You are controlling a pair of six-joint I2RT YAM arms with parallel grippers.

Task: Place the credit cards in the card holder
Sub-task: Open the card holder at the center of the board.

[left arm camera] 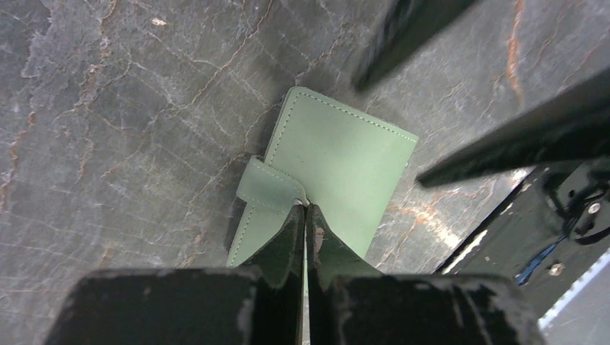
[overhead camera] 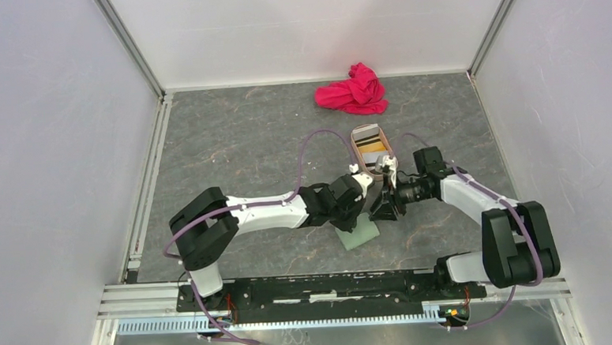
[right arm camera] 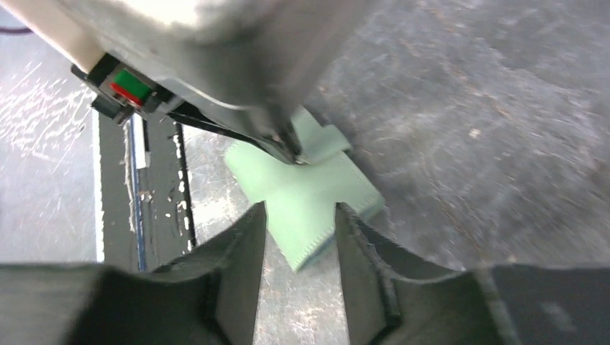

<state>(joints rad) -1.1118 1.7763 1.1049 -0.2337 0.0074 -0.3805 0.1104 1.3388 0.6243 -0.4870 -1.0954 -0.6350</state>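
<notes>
One card holder [left arm camera: 338, 158] lies folded shut on the tabletop [left arm camera: 129, 129]. The left end effector [left arm camera: 306, 215] is pressed together on its strap; the right end effector [right arm camera: 298, 230] hangs spread at its 2 o'clock side. Opening looks to be the step in hand. Next, peel the flap up; the cards [overhead camera: 371, 146] wait in a tray [overhead camera: 354, 142] at 12 o'clock.

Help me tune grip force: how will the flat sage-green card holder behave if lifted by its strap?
Likely floppy: the left claw pinches only the strap of the flat sage-green stitched card holder, so its flap may hinge up first. It looks thin, so probably light.
</notes>
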